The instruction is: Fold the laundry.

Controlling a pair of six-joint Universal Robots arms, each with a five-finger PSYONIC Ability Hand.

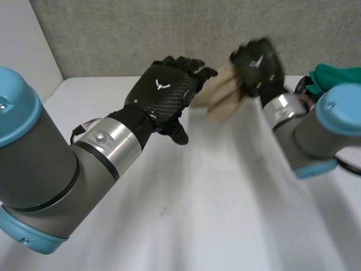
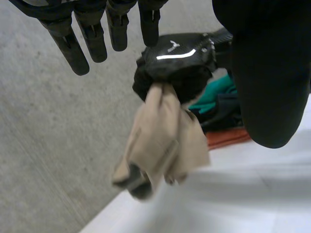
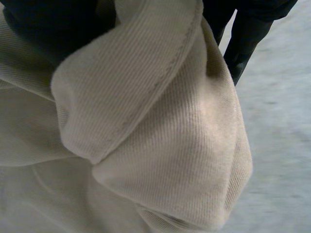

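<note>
While the right robot hand hangs in the air above the white worktop, its fingers are curled tight round the top of a bunched beige cloth. The cloth droops from that fist in loose folds and is clear of the worktop. In the right wrist view the cloth lies right against the palm. Its fabric is finely ribbed, a stitched hem runs across one fold, and a dark finger shows past its edge.

The left robot hand is also held up off the worktop, just beside the cloth on the left arm's side, with its back turned upward. Its fingers are straight and spread and its thumb stands apart from them, so it grips nothing. The fingertips reach towards the cloth, but I cannot tell whether they touch it.

Beyond the cloth, on the right arm's side, a small pile of laundry lies on the worktop. It holds a teal garment, a dark garment under that, and an orange-red garment at the bottom. Behind the cloth rises a grey speckled wall, which meets the far edge of the worktop.
</note>
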